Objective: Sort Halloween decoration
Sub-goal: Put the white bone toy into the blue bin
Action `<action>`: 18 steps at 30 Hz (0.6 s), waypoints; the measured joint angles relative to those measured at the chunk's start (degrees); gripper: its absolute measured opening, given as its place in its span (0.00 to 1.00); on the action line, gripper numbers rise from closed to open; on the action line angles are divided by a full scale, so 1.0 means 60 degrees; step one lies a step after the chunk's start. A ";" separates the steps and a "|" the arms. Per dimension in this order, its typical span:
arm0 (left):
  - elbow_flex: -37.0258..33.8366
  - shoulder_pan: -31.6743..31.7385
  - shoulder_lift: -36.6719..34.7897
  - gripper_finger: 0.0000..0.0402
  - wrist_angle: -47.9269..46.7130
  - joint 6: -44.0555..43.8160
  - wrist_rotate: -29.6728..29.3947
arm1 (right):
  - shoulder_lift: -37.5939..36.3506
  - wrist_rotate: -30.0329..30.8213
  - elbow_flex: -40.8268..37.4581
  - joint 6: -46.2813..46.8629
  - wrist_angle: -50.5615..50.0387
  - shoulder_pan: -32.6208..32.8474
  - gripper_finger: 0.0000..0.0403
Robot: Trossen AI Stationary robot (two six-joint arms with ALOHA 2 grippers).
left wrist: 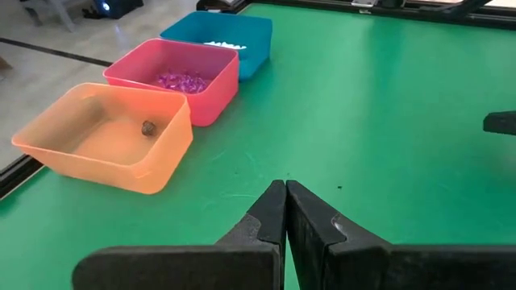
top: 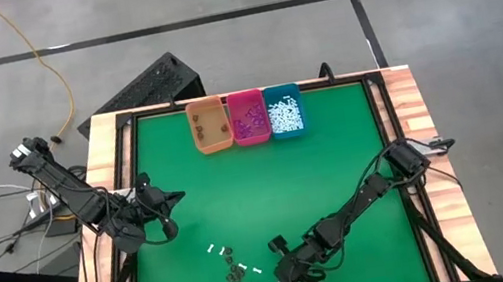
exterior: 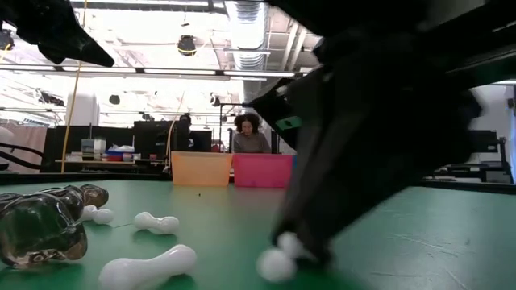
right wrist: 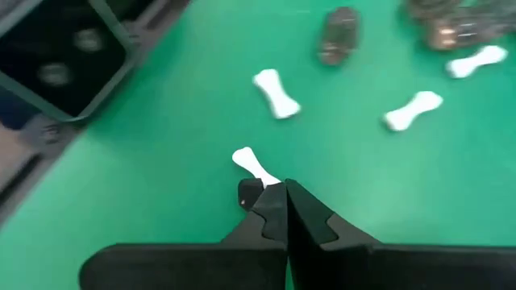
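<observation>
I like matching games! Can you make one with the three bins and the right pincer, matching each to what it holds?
Things:
1. orange bin
2. pink bin
3. teal bin
4. right pincer

Holds:
A. white bone pieces
B. one white bone
C. dark brown bits
D. purple bits

Pairs: 1-C, 2-D, 3-A, 4-B

Three bins [top: 246, 119] side by side, touching, at table [top: 335, 158] far edge; loose decoration pieces [top: 236, 265] scattered near front edge, left of centre; right gripper [top: 281, 280] among them, just right; left gripper [top: 175, 198] well apart, at table's left
</observation>
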 joint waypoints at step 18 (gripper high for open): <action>0.0007 0.0000 0.0000 0.00 -0.0182 -0.0033 0.0155 | -0.0531 0.0831 -0.0004 0.0064 -0.0817 -0.1582 0.04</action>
